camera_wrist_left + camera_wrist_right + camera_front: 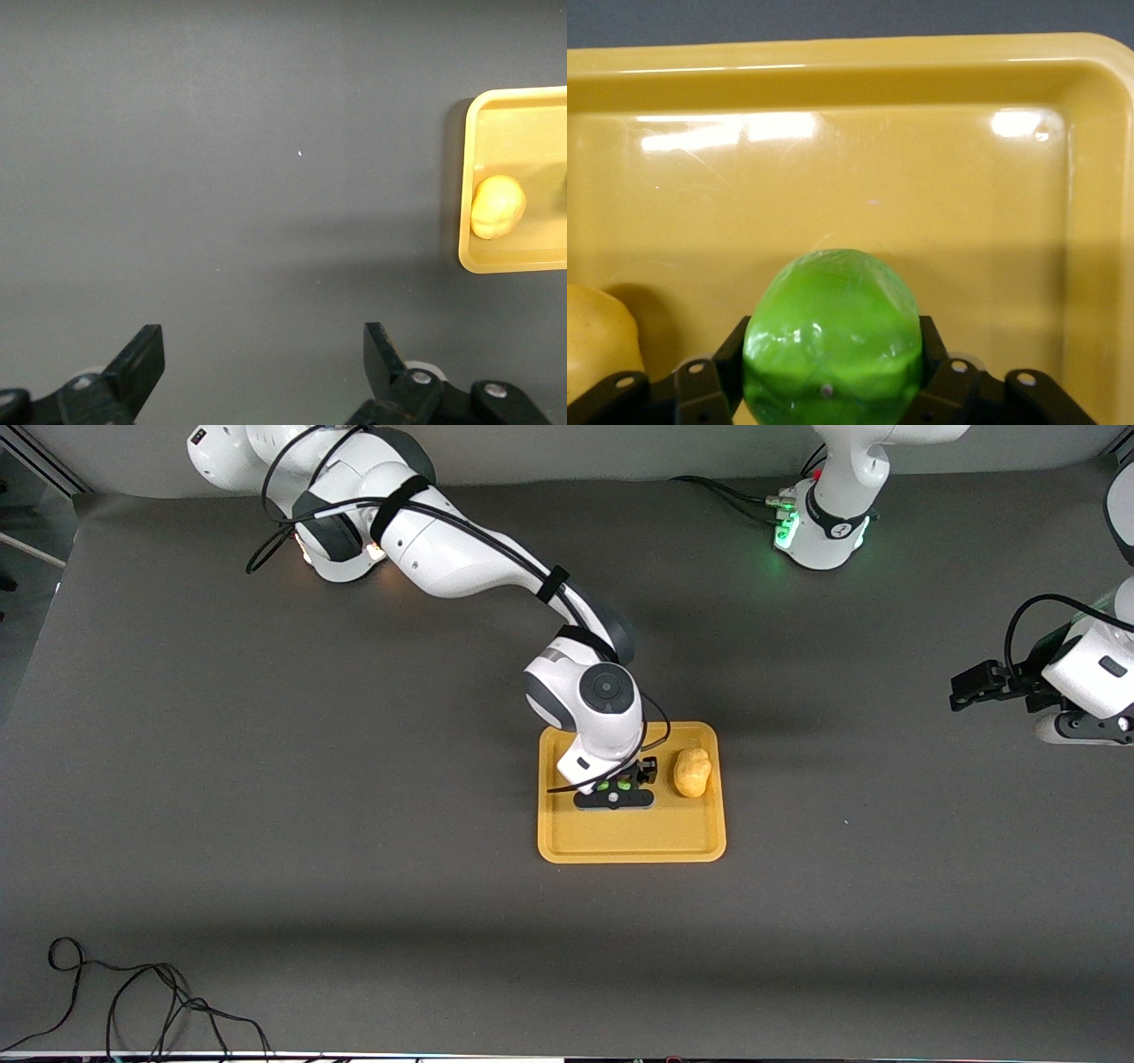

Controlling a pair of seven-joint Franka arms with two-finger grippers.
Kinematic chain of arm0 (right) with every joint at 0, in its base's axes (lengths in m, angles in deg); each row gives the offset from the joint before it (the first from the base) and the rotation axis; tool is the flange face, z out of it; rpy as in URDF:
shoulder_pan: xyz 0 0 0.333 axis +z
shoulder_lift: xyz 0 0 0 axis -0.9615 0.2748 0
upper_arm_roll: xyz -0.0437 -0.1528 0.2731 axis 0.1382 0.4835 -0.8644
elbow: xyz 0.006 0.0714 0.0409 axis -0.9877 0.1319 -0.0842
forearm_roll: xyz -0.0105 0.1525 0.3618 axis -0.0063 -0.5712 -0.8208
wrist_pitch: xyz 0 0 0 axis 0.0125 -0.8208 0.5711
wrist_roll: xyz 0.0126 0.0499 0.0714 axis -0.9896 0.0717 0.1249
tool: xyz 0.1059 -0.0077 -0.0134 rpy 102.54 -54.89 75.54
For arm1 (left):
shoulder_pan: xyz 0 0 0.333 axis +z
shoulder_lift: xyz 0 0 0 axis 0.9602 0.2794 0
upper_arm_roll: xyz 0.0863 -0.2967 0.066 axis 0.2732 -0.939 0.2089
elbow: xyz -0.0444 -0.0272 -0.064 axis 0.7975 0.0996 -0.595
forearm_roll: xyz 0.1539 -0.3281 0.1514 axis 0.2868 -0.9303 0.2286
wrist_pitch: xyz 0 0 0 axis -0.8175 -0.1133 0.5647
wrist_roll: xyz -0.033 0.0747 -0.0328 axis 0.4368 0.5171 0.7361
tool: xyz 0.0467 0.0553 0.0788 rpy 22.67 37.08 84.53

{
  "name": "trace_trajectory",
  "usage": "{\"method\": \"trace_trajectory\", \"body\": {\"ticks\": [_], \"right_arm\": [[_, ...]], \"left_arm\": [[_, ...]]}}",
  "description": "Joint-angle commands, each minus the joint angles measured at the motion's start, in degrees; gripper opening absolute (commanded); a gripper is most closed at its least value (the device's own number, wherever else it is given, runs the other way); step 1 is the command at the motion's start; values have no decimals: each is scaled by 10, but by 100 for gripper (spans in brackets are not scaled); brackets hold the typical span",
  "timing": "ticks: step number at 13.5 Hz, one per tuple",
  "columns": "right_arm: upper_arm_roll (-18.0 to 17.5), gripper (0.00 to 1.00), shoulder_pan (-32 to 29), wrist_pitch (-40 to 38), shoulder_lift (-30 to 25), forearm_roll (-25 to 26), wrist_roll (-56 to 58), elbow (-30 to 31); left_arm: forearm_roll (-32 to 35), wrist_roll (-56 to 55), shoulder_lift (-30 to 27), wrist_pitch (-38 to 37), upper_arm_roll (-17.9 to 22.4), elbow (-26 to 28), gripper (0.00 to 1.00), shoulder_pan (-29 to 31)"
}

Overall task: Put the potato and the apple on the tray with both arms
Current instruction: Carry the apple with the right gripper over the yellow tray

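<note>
hidden: I see only green slivers of the apple [613, 786] under the right wrist | right gripper [615, 787] over the tray [631, 843], jaws clenched on apple | potato [692, 772] on tray just beside those jaws | left gripper [967, 688] waits over bare desk [266, 779], jaws released, cut off in wrist view

The tray [632, 841] lies mid-bench [266, 824]. The potato [692, 771] rests in it, at the side toward the left arm's end. The right pincer [615, 787] is lowered over the tray just beside the potato; green of the apple [625, 786] shows between its parts. The left pincer [970, 688] waits well apart, over bare bench at the left arm's end
</note>
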Motion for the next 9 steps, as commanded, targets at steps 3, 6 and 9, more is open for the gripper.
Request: {"method": "trace_trajectory", "body": {"ticks": [3, 6, 9], "right_arm": [[0, 91, 1, 12, 21, 12, -16, -25], [0, 100, 1, 1, 9, 12, -30, -26], [5, 100, 1, -75, -50, 11, -30, -27]], "left_arm": [[-3, 8, -7, -4, 5, -3, 100, 0], [-5, 7, -7, -7, 5, -3, 100, 6], [-4, 7, -7, -7, 5, -3, 100, 5]]}}
